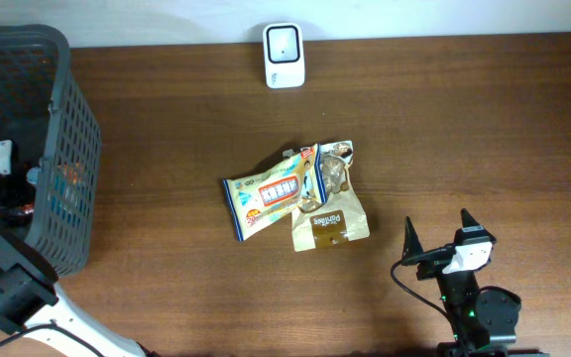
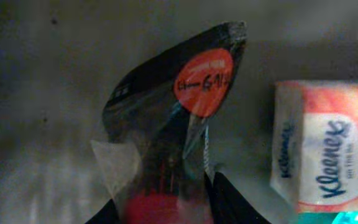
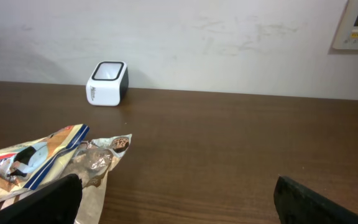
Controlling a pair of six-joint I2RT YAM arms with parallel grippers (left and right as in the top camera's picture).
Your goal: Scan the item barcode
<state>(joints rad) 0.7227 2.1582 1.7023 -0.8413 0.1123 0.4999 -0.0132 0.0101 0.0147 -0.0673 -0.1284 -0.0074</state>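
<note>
Inside the basket, the left gripper sits narrow around a dark packet — grip unclear — while the right gripper, well right of the basket, gapes wide.

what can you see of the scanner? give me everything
The scanner is a small white box with rounded corners, plastic by the look, with a dark-framed window on its top face and a darker side. The lettering low on its front is too small to read. It stands upright on the brown wooden table at the far edge, by the pale wall. Nothing touches it. The snack packets lie well apart from it, near the table's middle.
</note>
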